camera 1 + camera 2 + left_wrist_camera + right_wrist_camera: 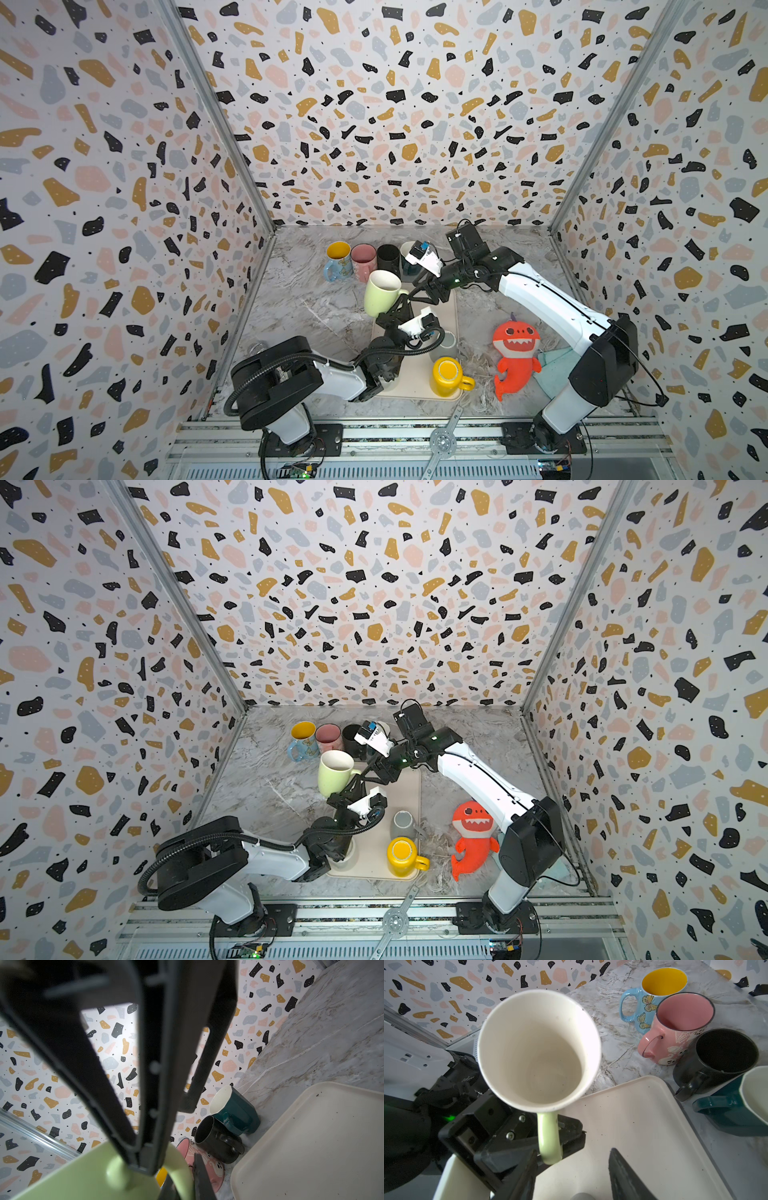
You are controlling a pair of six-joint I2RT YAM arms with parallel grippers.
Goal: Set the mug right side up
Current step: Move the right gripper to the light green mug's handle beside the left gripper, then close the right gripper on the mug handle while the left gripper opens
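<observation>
A light green mug [381,293] [334,773] hangs in the air above the far left corner of a cream tray [415,386]. Its white mouth faces up and a little towards the camera. My left gripper [400,302] [352,782] is shut on the mug's handle [549,1136] from below, and the green body [83,1178] fills the corner of the left wrist view. My right gripper [417,292] [573,1152] reaches in from the right and stands open. The handle's lower bend sits between its fingers, close to one fingertip [533,1157].
Along the back wall stand a blue butterfly mug [337,259], a pink mug [363,259], a black mug [388,257] and a teal mug [726,1111]. A yellow mug [446,376] and a grey mug [444,345] sit on the tray. A red shark plush [515,357] lies to the right.
</observation>
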